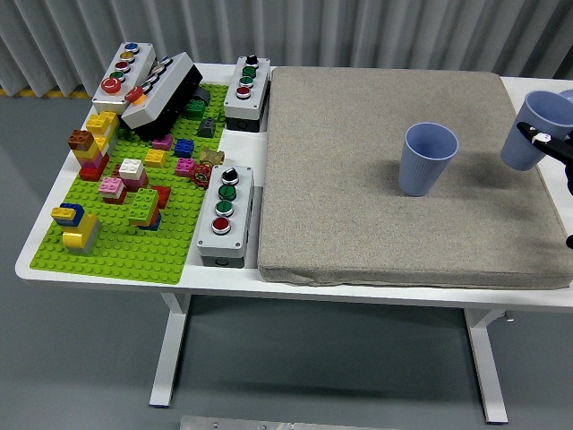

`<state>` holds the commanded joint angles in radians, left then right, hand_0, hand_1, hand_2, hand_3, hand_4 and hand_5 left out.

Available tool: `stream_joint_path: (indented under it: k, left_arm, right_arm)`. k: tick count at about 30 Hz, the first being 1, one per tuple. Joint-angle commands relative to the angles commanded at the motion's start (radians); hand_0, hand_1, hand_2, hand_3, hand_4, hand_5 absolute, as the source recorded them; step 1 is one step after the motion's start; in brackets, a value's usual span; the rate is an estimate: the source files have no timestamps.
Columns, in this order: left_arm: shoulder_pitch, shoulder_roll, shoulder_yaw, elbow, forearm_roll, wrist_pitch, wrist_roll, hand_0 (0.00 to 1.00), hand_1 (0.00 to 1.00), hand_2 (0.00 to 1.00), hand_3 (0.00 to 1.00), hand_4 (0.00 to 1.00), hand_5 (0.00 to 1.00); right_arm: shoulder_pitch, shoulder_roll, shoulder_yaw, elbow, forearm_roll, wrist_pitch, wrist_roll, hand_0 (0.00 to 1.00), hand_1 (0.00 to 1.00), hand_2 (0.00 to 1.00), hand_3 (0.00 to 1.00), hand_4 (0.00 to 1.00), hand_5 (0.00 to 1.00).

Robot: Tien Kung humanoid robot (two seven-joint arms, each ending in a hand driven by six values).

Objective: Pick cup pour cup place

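Observation:
A blue cup (428, 159) stands upright on the grey mat (358, 197), right of its middle. A second blue cup (534, 128) is nearly upright at the mat's right edge, mouth up. My right hand (553, 143) is mostly outside the picture's right edge. Its dark fingers (543, 138) wrap the front of this second cup and hold it. I cannot see whether the cup's base rests on the mat. The two cups are well apart. My left arm is out of view.
A green brick baseplate (116, 251) with several coloured bricks fills the table's left side. Grey button boxes stand at the back left (157, 90), at the back middle (246, 90) and beside the mat's left edge (224, 213).

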<state>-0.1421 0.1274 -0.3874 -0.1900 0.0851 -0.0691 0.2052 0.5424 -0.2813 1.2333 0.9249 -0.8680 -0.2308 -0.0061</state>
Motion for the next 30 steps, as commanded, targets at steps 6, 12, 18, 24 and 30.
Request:
stream_joint_path:
  k: [6,12,18,24,30]
  left_arm:
    - [0.003,-0.002,-0.004,-0.001,0.008,0.0,0.002,0.88,0.85,0.917,0.798,0.637,0.905]
    - [0.005,-0.001,-0.005,-0.002,0.012,0.0,0.004,0.88,0.85,0.918,0.798,0.636,0.905]
    - [0.006,-0.001,-0.007,-0.003,0.018,0.0,0.006,0.88,0.849,0.917,0.798,0.635,0.905]
    - [0.003,0.0,-0.008,-0.004,0.022,-0.001,0.007,0.88,0.849,0.917,0.798,0.635,0.905]
    - [0.002,-0.001,-0.005,-0.004,0.02,-0.001,0.006,0.88,0.849,0.917,0.798,0.634,0.906]
  right_arm:
    - [-0.028,0.044,-0.009,-0.013,-0.045,-0.023,0.091,0.727,0.631,0.508,0.577,0.8,0.28]
    - [-0.053,0.07,-0.035,-0.032,-0.109,-0.064,0.162,0.732,0.631,0.508,0.577,0.794,0.276]
    - [-0.063,0.085,-0.045,-0.055,-0.096,-0.07,0.188,0.732,0.633,0.507,0.576,0.795,0.28]
    - [-0.067,0.09,-0.044,-0.074,-0.094,-0.064,0.196,0.731,0.631,0.506,0.575,0.795,0.281]
    - [-0.07,0.094,-0.039,-0.094,-0.089,-0.053,0.202,0.732,0.637,0.506,0.578,0.803,0.298]
